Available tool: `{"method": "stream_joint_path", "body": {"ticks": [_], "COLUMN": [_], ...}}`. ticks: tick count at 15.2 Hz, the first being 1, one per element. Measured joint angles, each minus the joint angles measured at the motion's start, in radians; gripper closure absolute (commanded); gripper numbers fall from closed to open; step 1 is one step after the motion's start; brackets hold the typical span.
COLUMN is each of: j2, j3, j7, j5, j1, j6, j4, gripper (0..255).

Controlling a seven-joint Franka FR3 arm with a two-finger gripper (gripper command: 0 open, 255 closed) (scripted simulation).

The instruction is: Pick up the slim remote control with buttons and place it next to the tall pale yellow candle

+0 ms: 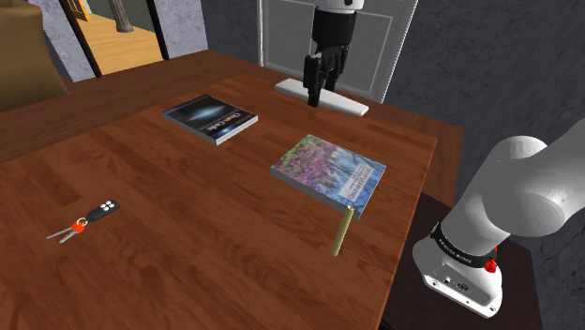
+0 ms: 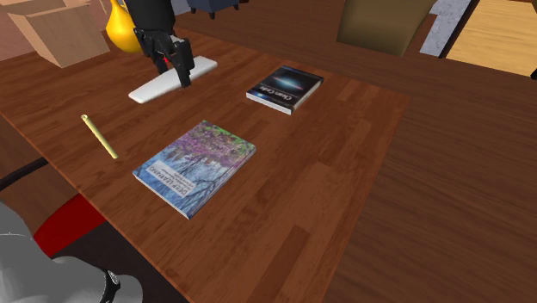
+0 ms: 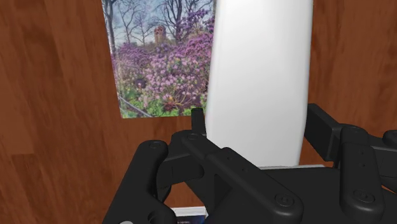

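Note:
The remote (image 1: 330,98) is a slim, plain white bar at the far end of the wooden table (image 1: 187,216), and no buttons can be made out on it. My black gripper (image 1: 314,89) comes down from above and is shut on it near its middle, also seen in the second exterior view with the gripper (image 2: 182,76) on the remote (image 2: 159,84). In the wrist view the fingers (image 3: 198,121) clasp the remote's (image 3: 261,70) sides. The thin pale yellow candle (image 1: 341,231) is by the table edge nearest the stand, close to the flowery book's corner; the candle (image 2: 100,136) is well apart from the remote.
A book with a purple flowery cover (image 1: 328,169) lies between remote and candle. A dark book (image 1: 210,117) lies further along the shoulder view's left. Keys with a black fob (image 1: 89,217) rest near the front. A cardboard box (image 2: 60,30) stands beyond the table.

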Motion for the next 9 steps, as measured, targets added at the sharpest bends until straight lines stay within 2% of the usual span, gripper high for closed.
{"method": "stream_joint_path", "body": {"ticks": [9], "j2": [-0.028], "j3": [0.165], "j7": [0.217], "j5": [0.078], "j1": [0.083], "j6": [-0.011], "j4": [0.0], "gripper": [255]}}
